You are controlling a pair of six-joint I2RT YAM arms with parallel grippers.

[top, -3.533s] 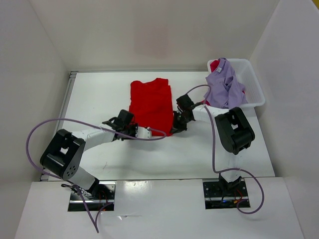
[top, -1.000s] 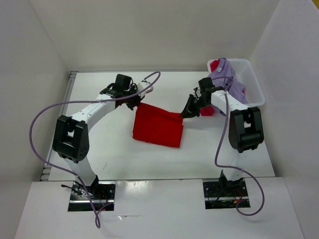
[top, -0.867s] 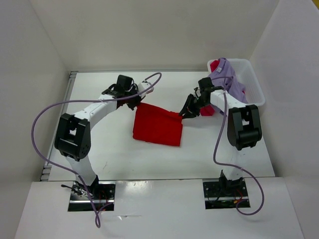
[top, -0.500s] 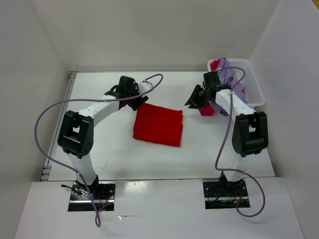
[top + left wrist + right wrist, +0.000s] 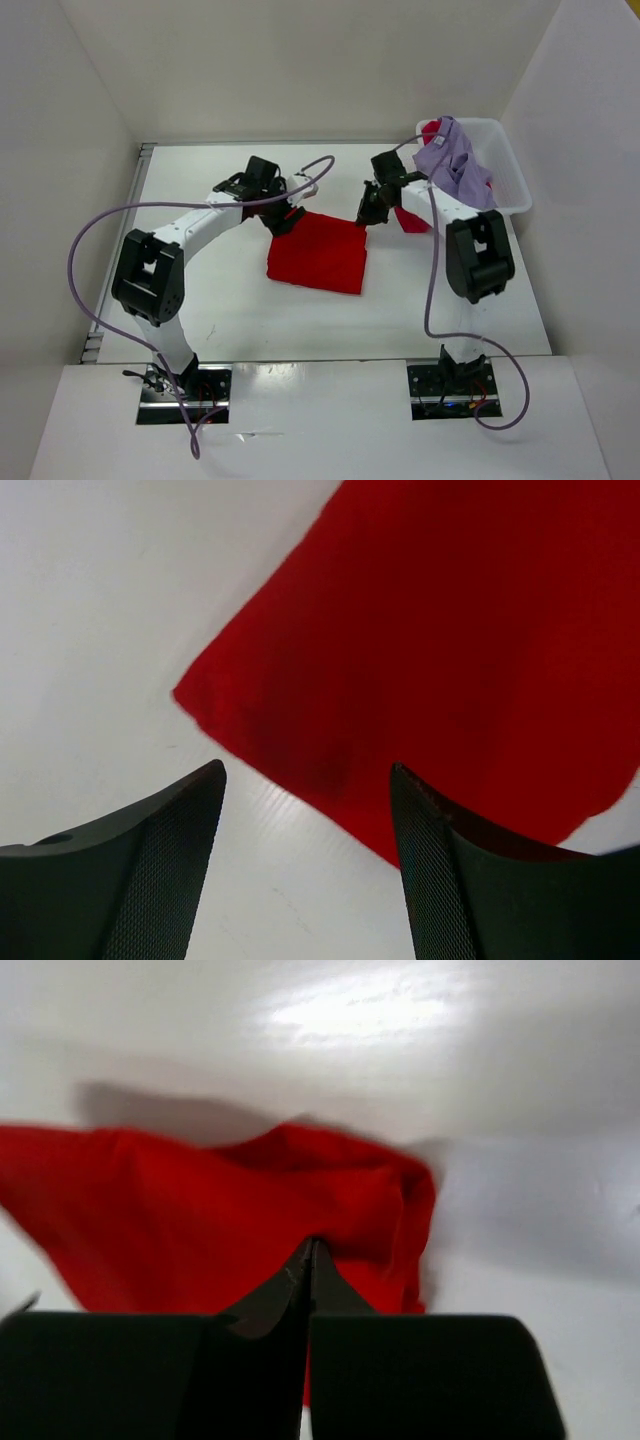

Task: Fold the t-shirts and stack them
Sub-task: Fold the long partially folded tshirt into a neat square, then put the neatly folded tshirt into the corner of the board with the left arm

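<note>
Shows the bright red t-shirt (image 5: 318, 252) folded flat on the table (image 5: 200, 300), the left gripper (image 5: 284, 220) just over its far left corner with fingers apart and empty, the right gripper (image 5: 364, 214) at its far right corner with fingers pressed together, and the lavender t-shirt (image 5: 455, 165) heaped in the white bin (image 5: 512, 182).

No readable txt, no labels, brands or nos. on red t-shirt (image 5: 318, 252), white bin (image 5: 513, 172)
</note>
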